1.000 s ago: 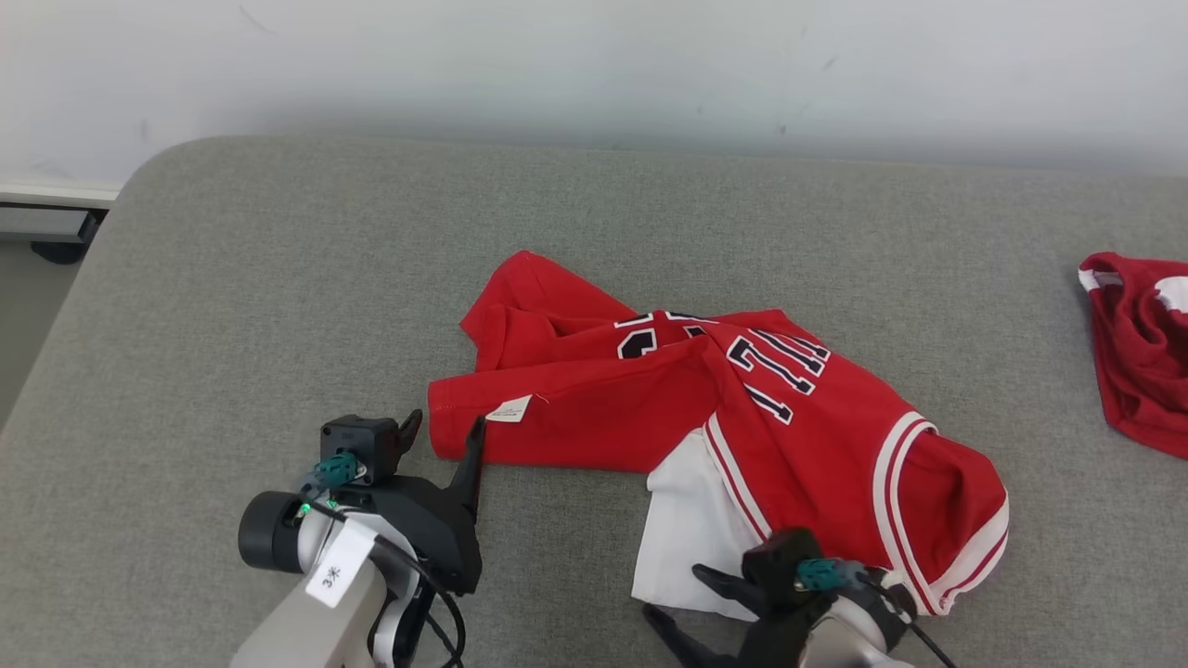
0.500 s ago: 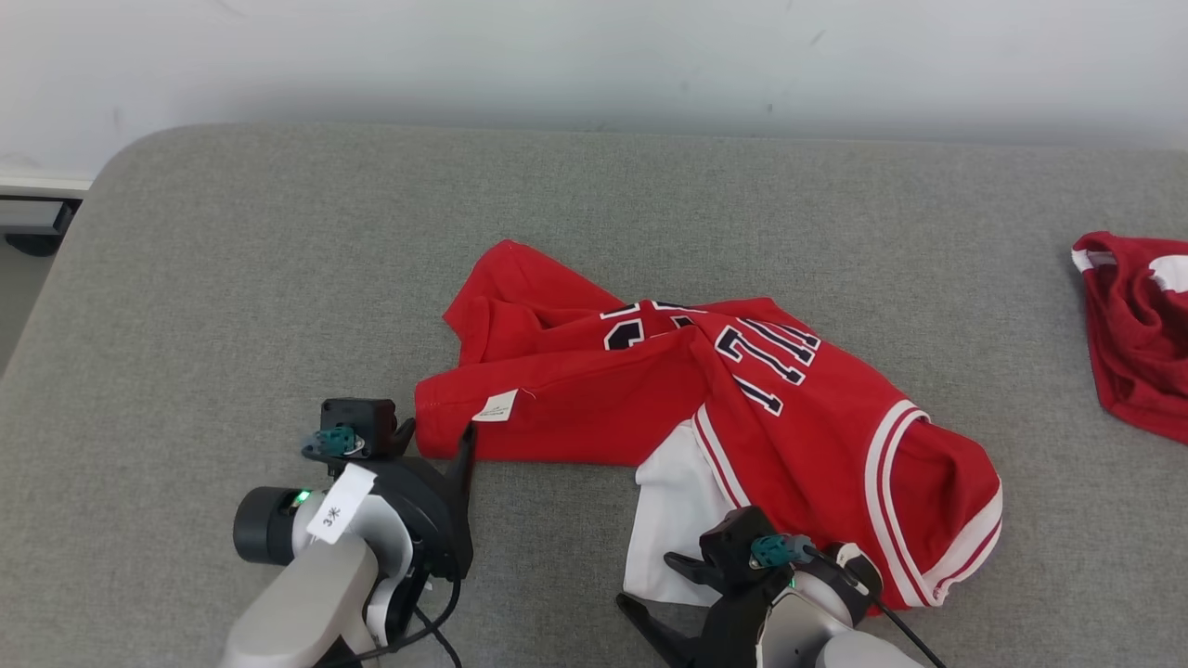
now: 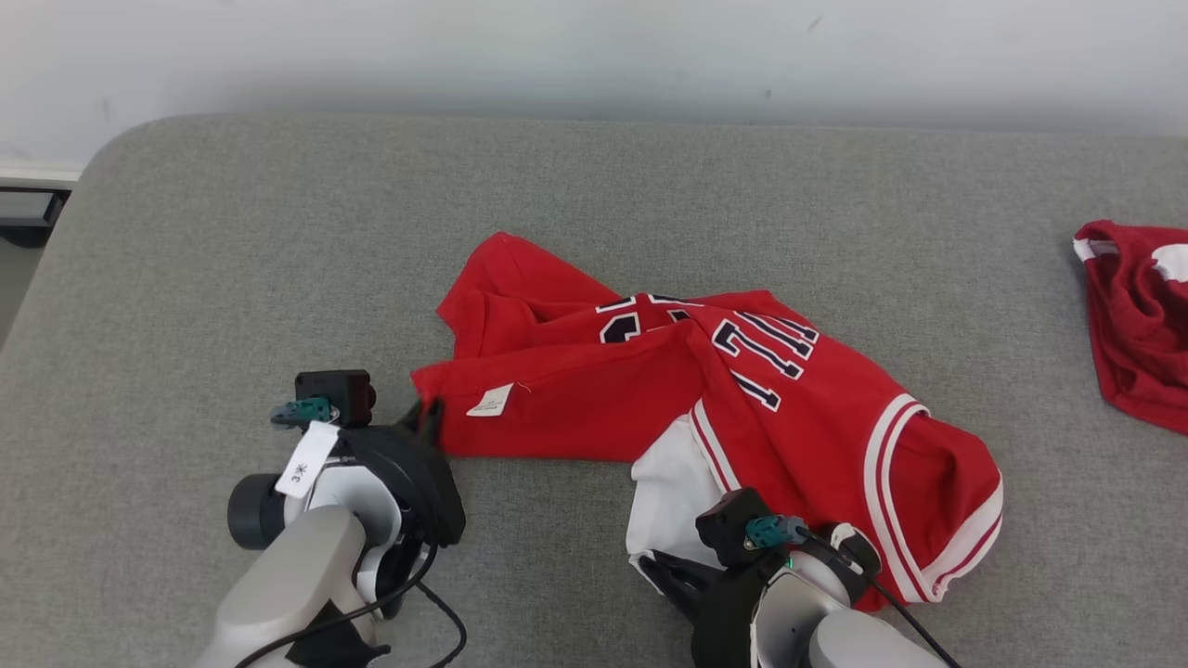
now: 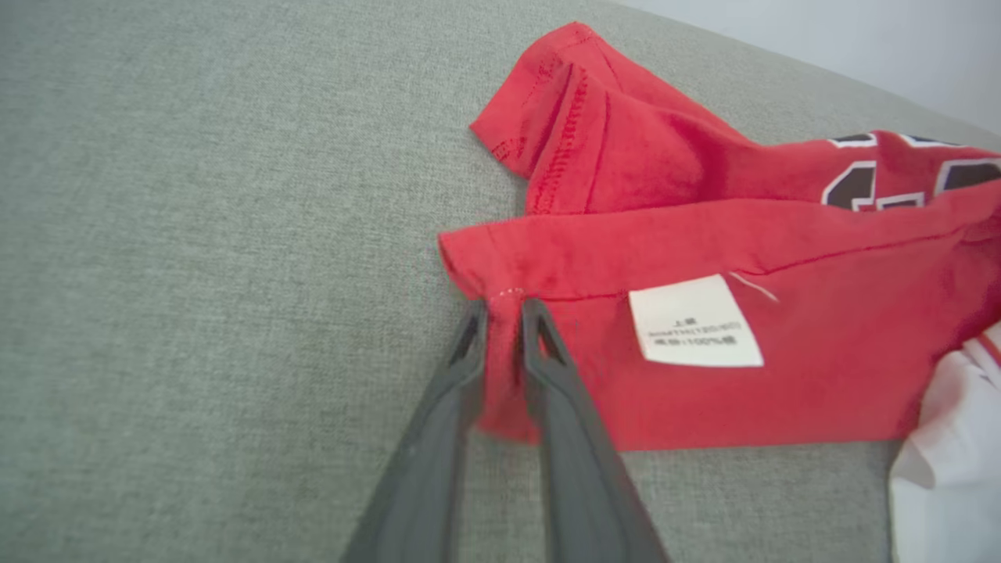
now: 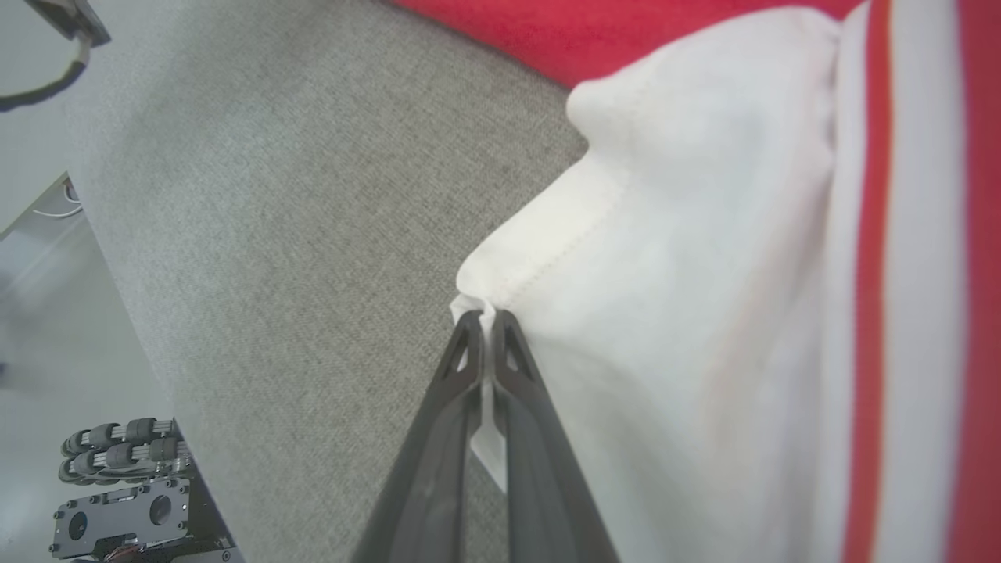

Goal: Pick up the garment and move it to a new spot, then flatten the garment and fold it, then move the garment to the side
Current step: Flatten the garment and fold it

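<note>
1. Red fabric with dark lettering and white striped trim lies crumpled near the middle of the grey upholstered surface (image 3: 232, 232): a basketball jersey (image 3: 798, 408), with a white panel (image 5: 704, 328) turned out at its near edge.
2. The red hem corner just beside the care label (image 4: 694, 320) is pinched by the left gripper (image 4: 504, 313), whose fingers are drawn narrow with a fold of cloth between them.
3. The edge of the white panel is nipped by the right gripper (image 5: 485, 317), its fingers almost touching; how many layers are caught cannot be told, though probably one.
4. The pick-up is judged to be the step in hand, with both grasps made and nothing yet raised.
5. Both arms should be raised together and level, so that neither thin pinch is dragged loose; the grippers should be drawn apart only until the cloth hangs without strain.
6. The second red garment (image 3: 1137, 325) at the far right should be avoided when a new spot is chosen.
</note>
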Tool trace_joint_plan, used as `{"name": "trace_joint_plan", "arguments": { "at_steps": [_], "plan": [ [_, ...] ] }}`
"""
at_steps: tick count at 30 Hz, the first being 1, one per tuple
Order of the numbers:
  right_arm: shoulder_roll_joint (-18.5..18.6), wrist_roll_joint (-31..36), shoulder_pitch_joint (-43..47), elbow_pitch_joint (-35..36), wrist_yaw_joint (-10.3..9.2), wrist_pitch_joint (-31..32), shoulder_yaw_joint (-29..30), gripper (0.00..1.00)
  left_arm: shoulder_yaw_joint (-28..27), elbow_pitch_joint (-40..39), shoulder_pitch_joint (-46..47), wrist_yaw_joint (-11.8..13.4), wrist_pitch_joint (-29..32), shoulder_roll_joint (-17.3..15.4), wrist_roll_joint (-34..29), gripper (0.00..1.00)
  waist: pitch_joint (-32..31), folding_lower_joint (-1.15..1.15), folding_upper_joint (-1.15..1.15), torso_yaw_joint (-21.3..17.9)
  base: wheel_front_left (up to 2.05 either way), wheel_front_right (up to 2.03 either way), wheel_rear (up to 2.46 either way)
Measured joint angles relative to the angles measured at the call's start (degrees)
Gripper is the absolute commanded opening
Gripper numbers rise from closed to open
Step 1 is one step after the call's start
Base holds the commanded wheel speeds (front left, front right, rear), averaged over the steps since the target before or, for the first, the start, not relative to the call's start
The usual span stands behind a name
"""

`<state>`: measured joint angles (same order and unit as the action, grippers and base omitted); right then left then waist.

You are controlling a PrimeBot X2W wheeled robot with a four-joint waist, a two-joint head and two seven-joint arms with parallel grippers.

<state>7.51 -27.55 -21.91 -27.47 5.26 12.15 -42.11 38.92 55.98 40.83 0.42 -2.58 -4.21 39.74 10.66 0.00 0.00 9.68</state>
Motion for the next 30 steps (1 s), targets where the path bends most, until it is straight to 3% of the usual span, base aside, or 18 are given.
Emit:
{"name": "trace_joint_plan", "arguments": {
  "at_steps": [8,16,23,30],
  "plan": [
    [-0.25,-1.21,-0.29,-0.53,0.89,-2.60,1.25,0.00,0.34,1.23,0.79,-0.51,-1.47,0.15,-0.11,0.00,0.13,0.00,0.00,-0.28,0.00,0.00,0.00],
    [0.82,-8.05,1.20,1.53,1.00,-8.21,7.62,0.00,1.11,1.71,0.86,-0.37,-5.12,0.04,-2.47,0.00,-1.87,0.00,0.00,-0.13,0.00,0.00,0.00],
    [6.23,-13.59,4.08,7.98,1.58,-10.61,12.16,0.00,-0.27,-0.46,-0.25,-1.08,-8.40,-4.11,-1.98,0.00,-4.71,0.00,0.00,-0.10,0.00,0.00,0.00],
    [12.95,-16.77,1.72,11.93,1.80,-5.28,13.14,0.00,-1.20,-6.64,-2.88,-5.38,-8.49,-8.16,0.08,0.00,-6.19,0.00,0.00,-1.89,0.00,0.00,0.00]
  ]
}}
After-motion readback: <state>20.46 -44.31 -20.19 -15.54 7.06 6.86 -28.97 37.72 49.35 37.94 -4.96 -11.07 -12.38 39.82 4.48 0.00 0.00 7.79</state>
